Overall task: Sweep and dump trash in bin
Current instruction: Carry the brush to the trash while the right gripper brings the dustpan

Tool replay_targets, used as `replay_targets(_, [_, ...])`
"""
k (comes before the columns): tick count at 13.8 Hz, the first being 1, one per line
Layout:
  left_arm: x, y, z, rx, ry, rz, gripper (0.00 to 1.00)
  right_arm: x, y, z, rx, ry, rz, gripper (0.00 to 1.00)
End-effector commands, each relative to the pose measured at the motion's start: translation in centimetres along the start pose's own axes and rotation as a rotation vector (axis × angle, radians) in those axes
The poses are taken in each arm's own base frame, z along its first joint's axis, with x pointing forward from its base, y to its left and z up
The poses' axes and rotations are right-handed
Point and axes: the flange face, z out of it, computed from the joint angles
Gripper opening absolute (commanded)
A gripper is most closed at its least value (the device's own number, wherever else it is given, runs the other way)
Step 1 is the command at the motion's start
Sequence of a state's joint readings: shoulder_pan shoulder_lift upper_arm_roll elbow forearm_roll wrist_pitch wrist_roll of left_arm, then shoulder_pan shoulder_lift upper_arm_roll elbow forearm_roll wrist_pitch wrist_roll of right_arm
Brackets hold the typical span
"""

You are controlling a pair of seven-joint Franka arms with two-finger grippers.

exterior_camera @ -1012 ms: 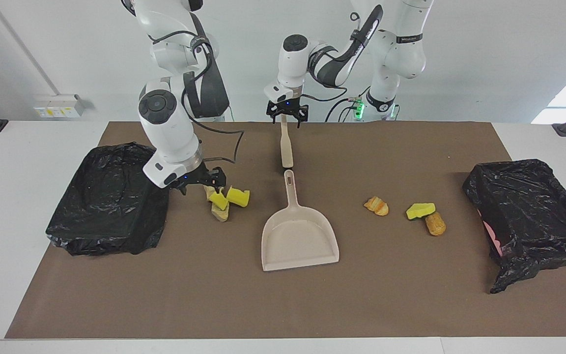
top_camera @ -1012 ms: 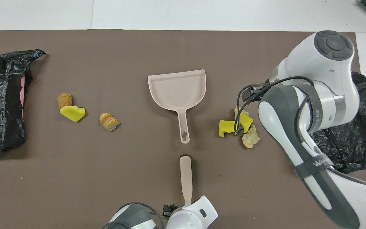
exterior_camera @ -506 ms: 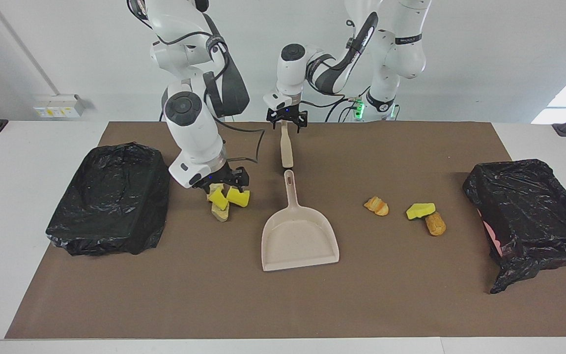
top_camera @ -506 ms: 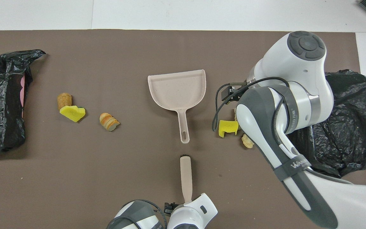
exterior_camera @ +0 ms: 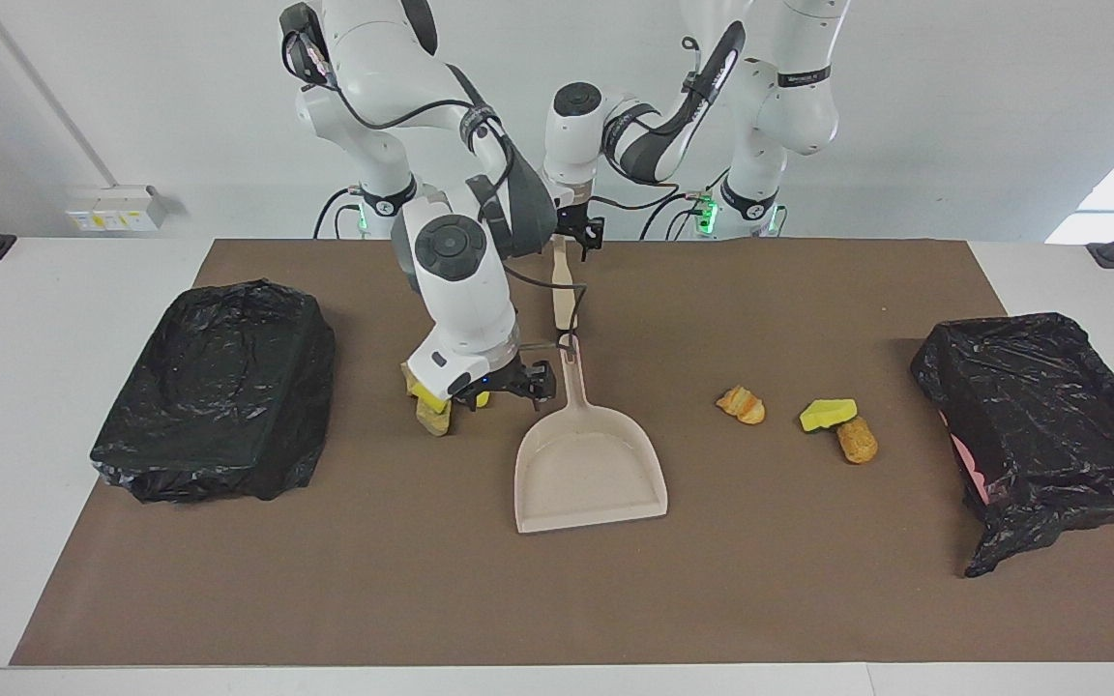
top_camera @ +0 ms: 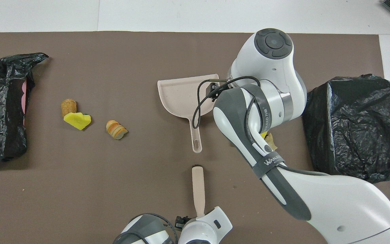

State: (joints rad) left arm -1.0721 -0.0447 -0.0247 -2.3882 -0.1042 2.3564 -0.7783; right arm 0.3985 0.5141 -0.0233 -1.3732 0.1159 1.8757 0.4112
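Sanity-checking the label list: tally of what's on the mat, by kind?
Black-bagged bins: 2
Dustpan: 1
Brush: 1
Trash chunks in clear view: 3
Total: 7, plus a partly hidden trash pile beside the dustpan handle, left uncounted.

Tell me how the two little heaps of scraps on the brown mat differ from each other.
The heap toward the left arm's end lies in the open, three pieces plain to see: a striped bread lump, a yellow wedge and a brown lump. The heap toward the right arm's end is bunched tight and partly hidden by the right gripper, which hangs between it and the dustpan handle. Both mix yellow and bread-coloured bits.
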Motion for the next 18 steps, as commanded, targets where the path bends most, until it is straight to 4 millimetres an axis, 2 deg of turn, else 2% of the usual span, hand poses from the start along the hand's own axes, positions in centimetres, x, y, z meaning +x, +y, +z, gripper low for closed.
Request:
replay_targets(1, [-0.9, -0.2, -0.6, 0.006, -0.024, 0.012, 0.72, -0.4, -3.2, 1.4, 0.027, -0.002, -0.024, 1.00])
replay_targets(3, [-0.9, -0.2, -0.6, 0.006, -0.026, 0.011, 0.34, -1.0, -4.7, 2.2, 0.021, -0.002, -0.020, 1.00])
replay_targets(5, [-0.8, -0.3, -0.8, 0.003, -0.027, 0.002, 0.10, -2.9, -7.6, 3.7, 0.002, -0.019, -0.040, 1.00])
replay_targets(6, [-0.7, -0.3, -1.3, -0.007, -0.022, -0.005, 0.00, -3.2, -8.0, 3.7, -0.005, -0.011, -0.059, 1.00])
replay_targets(8, [-0.8, -0.6, -1.6, -0.012, -0.054, -0.032, 0.00, -3.3, -7.4, 4.6, -0.022, -0.024, -0.073, 1.00])
replay_targets(10, [-1.0, -1.3, -2.2, 0.006, -0.091, -0.056, 0.00, -4.4, -8.8, 6.2, -0.022, -0.030, -0.104, 1.00])
replay_targets(11, [-1.0, -2.2, -2.6, 0.025, -0.115, -0.077, 0.00, -5.1, -8.2, 7.5, -0.032, -0.047, -0.128, 1.00])
replay_targets(13, [-0.3, -4.0, -3.8, 0.021, -0.118, -0.112, 0.00, -5.9, -7.7, 8.0, -0.031, -0.070, -0.192, 1.00])
replay_targets(18, [4.2, -10.1, -5.6, 0.004, -0.116, -0.228, 0.00, -6.5, -8.2, 7.7, -0.028, -0.083, -0.230, 1.00])
